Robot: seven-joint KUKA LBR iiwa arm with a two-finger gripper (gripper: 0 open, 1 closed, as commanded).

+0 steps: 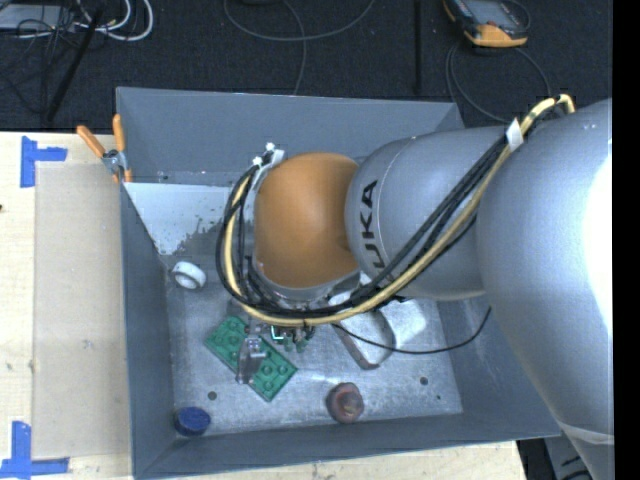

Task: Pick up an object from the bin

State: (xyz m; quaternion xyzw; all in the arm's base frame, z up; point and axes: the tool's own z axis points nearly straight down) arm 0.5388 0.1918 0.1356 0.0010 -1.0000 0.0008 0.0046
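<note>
My gripper (252, 352) hangs low over the front left part of the bin floor, under the orange wrist cover. It is right on top of a flat green studded building plate (276, 375), which lies slantwise beneath it. The gripper's tip hides the plate's middle. Whether it grips the plate is hidden. A white ring-shaped cap (187, 275) lies to the upper left of the gripper, near the sloped wall.
A blue cap (192, 421) lies in the front left corner. A brown round knob (346, 401) sits near the front wall. A white lump (408, 319) and a thin bent strip (356, 350) lie right of the gripper, partly under the arm.
</note>
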